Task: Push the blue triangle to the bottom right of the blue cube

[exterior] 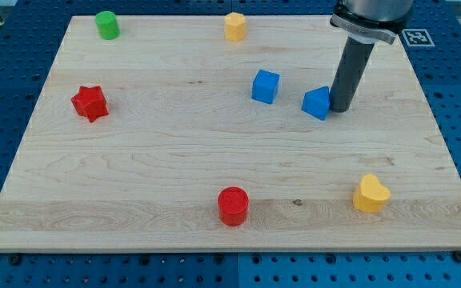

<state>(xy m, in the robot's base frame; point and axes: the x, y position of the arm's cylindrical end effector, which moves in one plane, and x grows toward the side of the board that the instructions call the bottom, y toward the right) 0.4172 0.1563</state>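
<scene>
The main risk, as I judge it, is that my tip (pixel 342 110) drives the blue triangle (pixel 317 103) the wrong way: my tip stands on the triangle's right flank, so any push from here sends it toward the view's left, straight at the blue cube (pixel 266 86), instead of down. A knock would shift the cube and move the very reference the goal depends on. A glancing contact on the triangle's slanted face could also spin it or let it slip off the rod (there are no jaws here, only a bare rod, so nothing opens, closes or holds).

From my tip, the blue triangle lies immediately to the view's left, touching or all but touching. The blue cube sits farther left of my tip and slightly toward the view's top, near the triangle but apart from it. The triangle is right of the cube, only slightly lower.
</scene>
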